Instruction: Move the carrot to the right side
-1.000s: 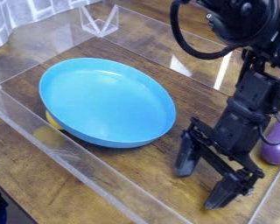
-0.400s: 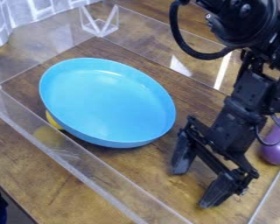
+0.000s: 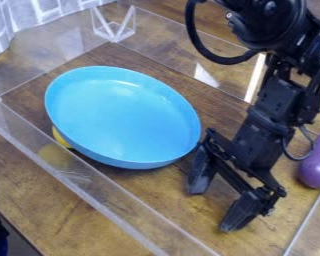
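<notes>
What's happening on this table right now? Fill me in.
A black robot arm has its end effector low over the wooden table, jaws spread apart and holding nothing. It hangs just right of a big blue plate. A purple eggplant lies at the right edge. No carrot is visible in this view.

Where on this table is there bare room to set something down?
Bare wood lies behind the blue plate, toward the clear stand, and along the near edge left of the end effector. It is crowded at right, where the arm meets the purple eggplant.
</notes>
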`<state>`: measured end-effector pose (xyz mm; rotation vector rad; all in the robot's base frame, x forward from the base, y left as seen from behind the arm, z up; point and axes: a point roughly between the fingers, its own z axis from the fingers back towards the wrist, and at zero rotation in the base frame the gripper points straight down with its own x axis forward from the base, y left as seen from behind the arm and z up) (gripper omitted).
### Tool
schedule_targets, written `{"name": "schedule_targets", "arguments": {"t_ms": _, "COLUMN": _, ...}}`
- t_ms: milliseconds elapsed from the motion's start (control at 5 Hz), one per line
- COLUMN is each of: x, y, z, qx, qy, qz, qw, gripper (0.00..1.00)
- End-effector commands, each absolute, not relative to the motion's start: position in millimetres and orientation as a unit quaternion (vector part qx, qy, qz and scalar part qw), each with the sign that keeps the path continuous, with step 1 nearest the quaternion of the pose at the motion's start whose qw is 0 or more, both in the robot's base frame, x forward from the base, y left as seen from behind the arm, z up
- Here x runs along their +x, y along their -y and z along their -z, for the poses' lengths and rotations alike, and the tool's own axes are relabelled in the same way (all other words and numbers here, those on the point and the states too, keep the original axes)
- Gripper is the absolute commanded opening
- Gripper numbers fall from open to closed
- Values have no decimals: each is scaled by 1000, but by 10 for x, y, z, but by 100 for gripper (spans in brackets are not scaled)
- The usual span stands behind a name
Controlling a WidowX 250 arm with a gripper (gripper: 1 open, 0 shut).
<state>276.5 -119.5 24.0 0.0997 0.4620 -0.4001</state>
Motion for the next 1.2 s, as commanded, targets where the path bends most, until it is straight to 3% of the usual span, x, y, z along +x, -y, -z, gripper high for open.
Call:
{"name": "schedule_targets", "arguments": {"t_ms": 0, "x": 2820, "y": 1225, "z": -498, "qx": 35, "qy": -190, "qz": 199, "qw": 961, "gripper": 100}}
{"name": "schedule_targets", "arguments": {"t_ms": 1000, "x": 2724, "y": 1355, "z": -573, "qx": 15, "qy": -191, "qz": 206, "qw": 960, "gripper": 100}}
